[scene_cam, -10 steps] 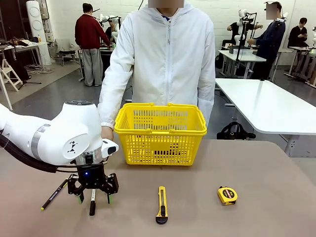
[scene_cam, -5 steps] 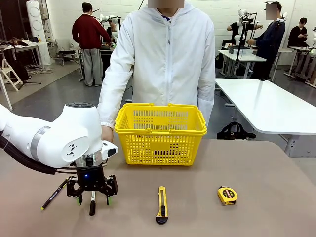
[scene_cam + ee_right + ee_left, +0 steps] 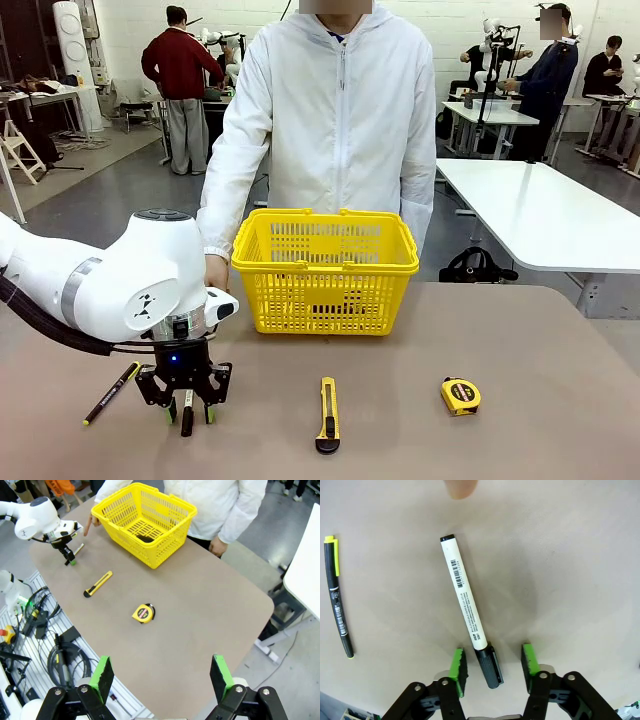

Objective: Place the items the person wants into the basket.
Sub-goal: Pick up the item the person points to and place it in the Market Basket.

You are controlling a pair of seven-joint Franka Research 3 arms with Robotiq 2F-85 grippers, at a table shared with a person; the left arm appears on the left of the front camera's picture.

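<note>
Left jaws astride marker [image 3: 465,605], person's fingertip [image 3: 461,487] cropped

- Left of the basket [image 3: 325,266], we find the person's hand [image 3: 217,272] partly hidden by the left arm [image 3: 140,280].
- Inside the basket, we cannot identify the dark item [image 3: 145,538].

A: Where does the basket [image 3: 325,270] sit?
B: Middle of the front view, before the person [image 3: 335,110].
A: And along the lower frame?
B: Lower left the pen [image 3: 110,394], the marker [image 3: 186,425] just right of it, knife [image 3: 328,413] centre, tape measure [image 3: 460,396] right.
</note>
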